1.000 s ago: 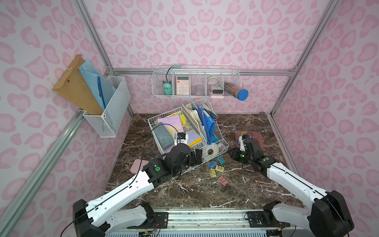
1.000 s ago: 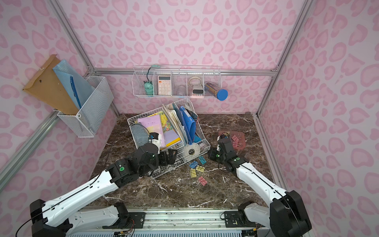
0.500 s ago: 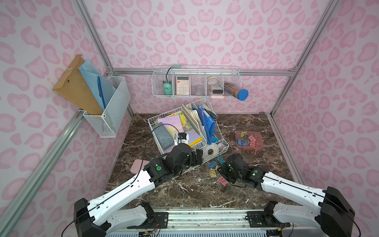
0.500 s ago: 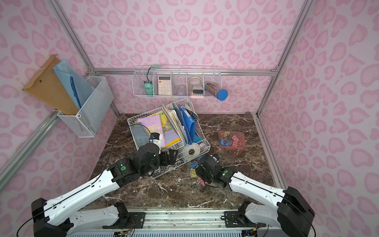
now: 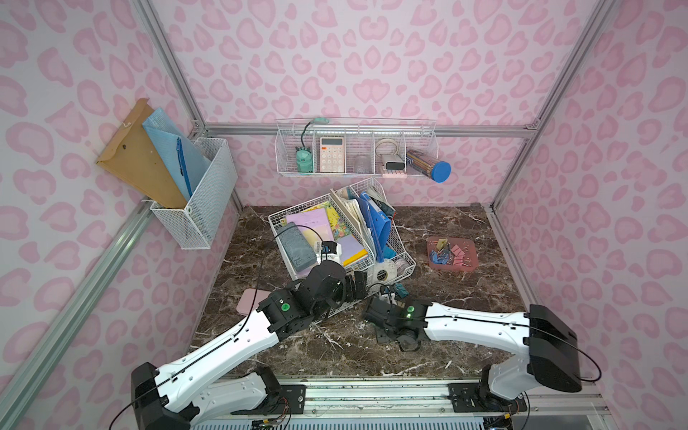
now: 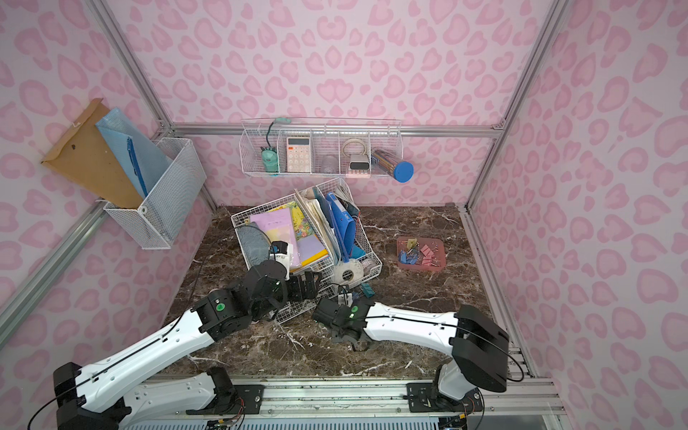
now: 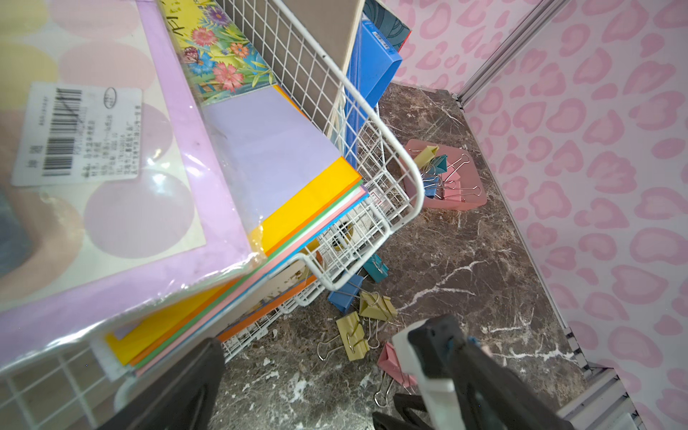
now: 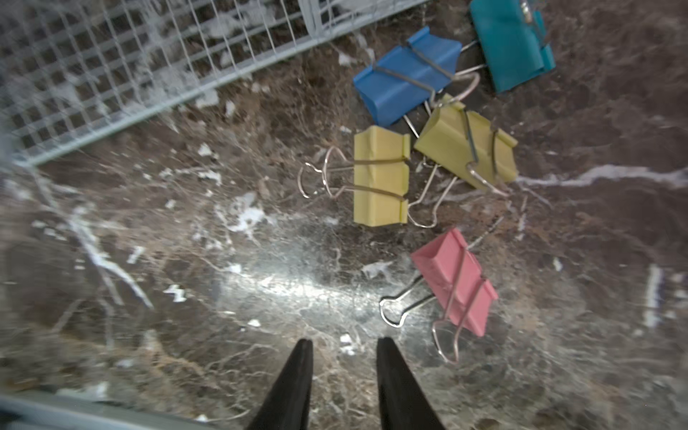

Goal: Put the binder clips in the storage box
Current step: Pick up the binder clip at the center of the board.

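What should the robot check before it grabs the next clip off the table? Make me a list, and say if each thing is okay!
1. Right gripper empty: ok. Its jaws stand apart with nothing between them.
2. Gripper lined up with the pink clip: not ok. The clip lies off to one side of the gap.
3. Pink clip free of others: ok. It looks apart from the yellow clips.
4. Room in the pink box: ok. Bare floor shows beside the clips inside.
5. Left gripper out of the way: ok. It hangs open over the basket, clear of the clips on the table.
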### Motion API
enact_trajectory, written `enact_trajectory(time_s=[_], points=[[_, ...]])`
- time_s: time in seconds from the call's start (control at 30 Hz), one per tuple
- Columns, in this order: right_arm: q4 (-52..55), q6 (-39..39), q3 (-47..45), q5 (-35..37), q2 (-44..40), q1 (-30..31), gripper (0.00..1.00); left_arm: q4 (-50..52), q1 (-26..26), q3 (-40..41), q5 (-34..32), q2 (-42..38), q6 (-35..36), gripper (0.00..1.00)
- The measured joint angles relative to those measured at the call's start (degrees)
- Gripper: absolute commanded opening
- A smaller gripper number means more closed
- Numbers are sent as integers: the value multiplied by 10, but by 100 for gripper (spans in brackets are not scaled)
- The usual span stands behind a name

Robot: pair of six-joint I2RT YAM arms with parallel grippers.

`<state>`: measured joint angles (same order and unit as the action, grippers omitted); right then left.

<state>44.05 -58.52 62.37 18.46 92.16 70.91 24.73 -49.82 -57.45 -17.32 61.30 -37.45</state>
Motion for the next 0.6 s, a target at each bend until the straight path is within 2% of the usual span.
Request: enact_trajectory(time_s=[0.1, 0.23, 0.4, 0.6], points=[[57, 17, 34, 41, 50, 21, 46, 0, 0, 3, -3, -9, 1, 99], [97, 37, 56, 85, 75, 28, 44, 3, 0, 4, -7, -16, 2, 99], [115, 63, 43, 106, 85, 13, 43, 5, 0, 7, -11, -20, 2, 99], [114, 76, 20, 112, 88, -8, 30, 9, 0, 8, -12, -20, 1, 99]])
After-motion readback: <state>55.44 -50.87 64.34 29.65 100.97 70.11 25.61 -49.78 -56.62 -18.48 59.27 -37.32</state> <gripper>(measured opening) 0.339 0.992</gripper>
